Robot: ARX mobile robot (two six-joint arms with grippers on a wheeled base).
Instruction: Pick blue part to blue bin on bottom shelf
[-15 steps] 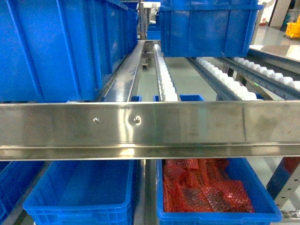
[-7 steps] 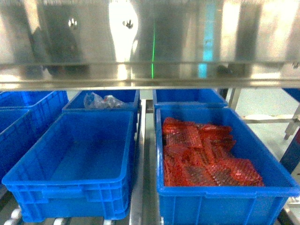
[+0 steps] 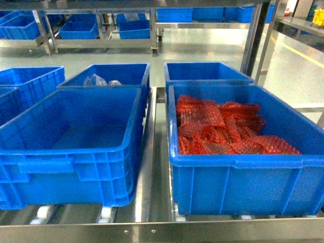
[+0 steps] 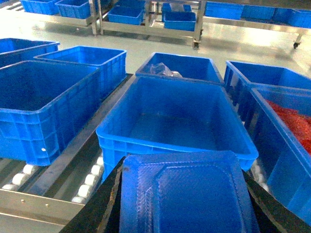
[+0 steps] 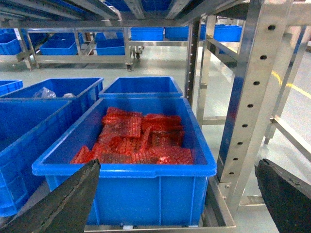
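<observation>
The blue part [image 4: 187,194], a flat ribbed plastic piece, fills the bottom of the left wrist view, and my left gripper [image 4: 182,187] is shut on it with a black finger on each side. It hangs just in front of an empty blue bin [image 4: 170,145] on the bottom shelf [image 3: 152,230]. That same empty blue bin [image 3: 71,162] stands front left in the head view. My right gripper [image 5: 177,167] is open with nothing between its fingers, facing a blue bin of red parts [image 5: 146,194]. Neither gripper shows in the head view.
The bin of red mesh-wrapped parts [image 3: 243,177] stands front right, across the central divider rail [image 3: 151,152]. More blue bins [image 3: 111,76] sit behind and to the left; one holds a clear bag [image 3: 96,81]. White rollers [image 4: 90,179] line the shelf. A perforated steel upright [image 5: 248,111] stands at the right.
The head view has dropped from the upper shelf rail to the bottom shelf. The steel rail has passed up out of view, and the bins now show from a lower, closer angle.
</observation>
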